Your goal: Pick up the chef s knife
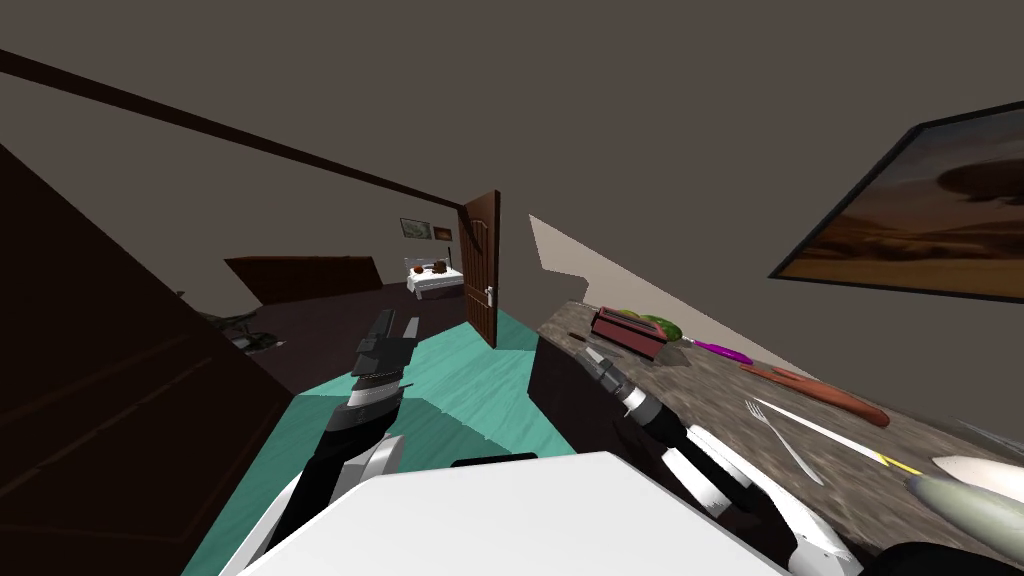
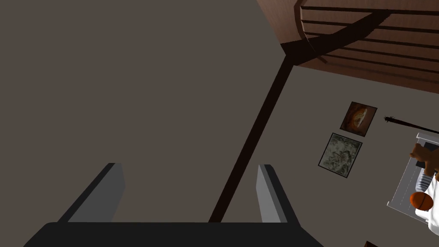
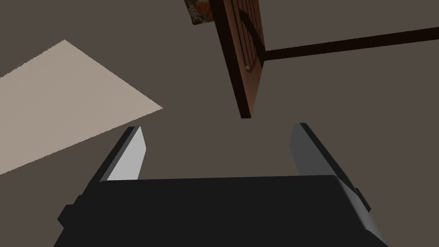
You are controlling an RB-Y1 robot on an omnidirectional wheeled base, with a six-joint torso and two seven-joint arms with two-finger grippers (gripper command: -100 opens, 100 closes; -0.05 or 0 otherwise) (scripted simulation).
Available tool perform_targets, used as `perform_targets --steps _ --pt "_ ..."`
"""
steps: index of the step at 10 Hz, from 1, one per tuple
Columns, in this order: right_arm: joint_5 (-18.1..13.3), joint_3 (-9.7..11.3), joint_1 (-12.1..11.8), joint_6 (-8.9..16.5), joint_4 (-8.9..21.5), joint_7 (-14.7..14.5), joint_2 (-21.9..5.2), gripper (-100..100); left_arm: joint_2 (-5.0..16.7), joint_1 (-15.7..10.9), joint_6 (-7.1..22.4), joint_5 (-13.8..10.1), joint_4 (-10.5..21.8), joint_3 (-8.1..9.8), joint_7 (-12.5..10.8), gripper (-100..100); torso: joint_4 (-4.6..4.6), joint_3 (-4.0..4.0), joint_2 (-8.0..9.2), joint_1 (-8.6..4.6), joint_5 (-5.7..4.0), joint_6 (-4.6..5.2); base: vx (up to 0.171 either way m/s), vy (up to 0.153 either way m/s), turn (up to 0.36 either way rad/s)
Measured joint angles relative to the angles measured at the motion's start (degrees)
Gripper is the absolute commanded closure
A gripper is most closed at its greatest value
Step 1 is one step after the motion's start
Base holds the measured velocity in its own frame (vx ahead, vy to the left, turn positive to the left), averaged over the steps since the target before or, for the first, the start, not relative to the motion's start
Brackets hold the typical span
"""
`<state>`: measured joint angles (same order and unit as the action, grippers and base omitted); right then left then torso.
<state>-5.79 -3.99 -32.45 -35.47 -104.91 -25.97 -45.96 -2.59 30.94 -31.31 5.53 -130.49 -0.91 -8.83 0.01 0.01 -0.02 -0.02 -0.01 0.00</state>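
Mottled brown counter (image 1: pixel 700 400) runs along the robot's right side in the head view and carries a dark red box (image 1: pixel 630 333), a fork (image 1: pixel 785 440) and several other utensils. The chef's knife (image 1: pixel 975 468) is judged to be the small dark-handled one at the counter's far end, beside the dark red box; this identification is not certain. The right gripper (image 1: pixel 590 352) hangs above the counter's far end, just beside the dark red box and close to that knife. The left gripper (image 1: pixel 395 327) points out over the teal floor (image 1: pixel 470 390), toward an open brown door (image 1: pixel 480 265). In the left wrist view, the left gripper (image 2: pixel 190 188) has its 2 fingers spread apart with nothing between them. In the right wrist view, the right gripper (image 3: pixel 214 148) also has its 2 fingers spread apart and empty, and it faces a wall, not the counter. Task status: no step is complete and the knife lies ungrasped. Remaining, as judged: bring the right gripper to the knife beside the dark red box, turn it down over the handle, clamp, then lift.
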Motion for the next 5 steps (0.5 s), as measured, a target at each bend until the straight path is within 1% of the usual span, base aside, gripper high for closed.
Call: perform_targets --steps 1,2,3,4,5 --pt "-0.55 0.26 0.11 0.03 0.95 -0.39 -1.50 -100 0.00 0.00 0.00 0.00 0.00 0.00 0.00 0 0.00 -0.01 -0.02 -0.01 0.00 0.02 0.002 0.032 0.111" --pt "-1.55 0.48 -0.48 0.40 1.84 -1.01 -2.95 -100 0.00 0.00 0.00 0.00 0.00 0.00 0.00 0 -0.01 -0.02 -0.03 0.02 0.00 0.00 0.008 0.028 0.058" --pt "-1.93 0.38 -0.69 0.25 2.89 -1.26 -4.69 -100 0.00 0.01 0.00 0.00 0.00 0.00 0.00 0 -0.01 -0.03 -0.06 0.01 0.01 0.02 0.012 0.035 0.105" --pt "-2.90 0.79 -0.37 -0.02 4.95 -1.60 -6.37 -100 0.00 0.00 0.00 0.00 0.00 0.00 0.00 0 -0.02 -0.05 -0.09 0.02 0.00 0.00 0.020 0.025 0.044" --pt "-3.37 0.84 -0.47 -0.30 6.20 -1.83 -8.13 -100 0.00 0.01 0.00 0.00 0.00 0.00 0.00 0 -0.02 -0.06 -0.11 0.00 0.01 0.03 0.037 0.028 0.091"
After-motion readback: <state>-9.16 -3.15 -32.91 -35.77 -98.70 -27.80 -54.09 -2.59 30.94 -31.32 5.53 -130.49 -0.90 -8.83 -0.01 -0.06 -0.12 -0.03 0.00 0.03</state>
